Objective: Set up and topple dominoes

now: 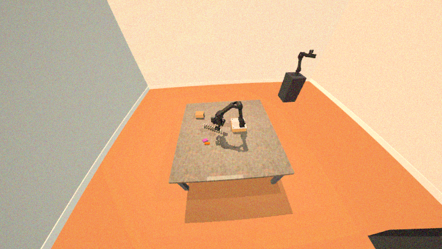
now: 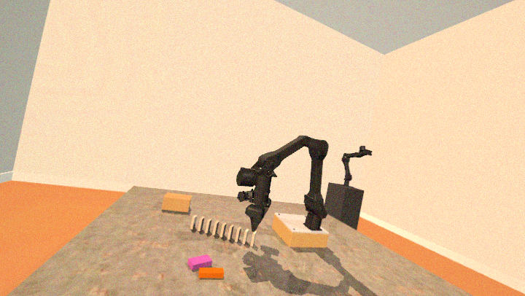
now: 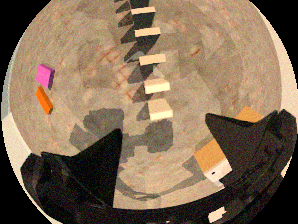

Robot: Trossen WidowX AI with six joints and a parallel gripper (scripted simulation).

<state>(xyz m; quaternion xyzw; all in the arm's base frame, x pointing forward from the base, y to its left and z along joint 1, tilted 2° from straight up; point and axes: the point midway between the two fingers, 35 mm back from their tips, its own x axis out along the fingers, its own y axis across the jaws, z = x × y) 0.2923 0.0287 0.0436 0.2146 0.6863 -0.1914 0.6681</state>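
Note:
A row of several cream dominoes (image 2: 215, 225) (image 3: 152, 59) stands upright and evenly spaced on the table. The end domino (image 2: 253, 238) (image 3: 160, 110) nearest the robot base stands upright in line with the others, with a gap like theirs. My gripper (image 2: 253, 230) (image 3: 164, 123) is open, its fingers wide apart, with the tips about level with this domino's top. In the wrist view the domino shows just ahead of the gap between the fingertips, clear of both. The fingers overlap in the exterior view, so their spread shows only in the wrist view. No loose domino shows.
A magenta block (image 1: 205, 140) (image 2: 200, 262) (image 3: 45, 76) and an orange block (image 1: 207, 143) (image 2: 211, 273) (image 3: 44, 100) lie beside the row. A light orange box (image 1: 199, 114) (image 2: 176, 202) stands beyond its far end. The robot's base block (image 1: 239, 130) (image 2: 308, 240) is near the close end.

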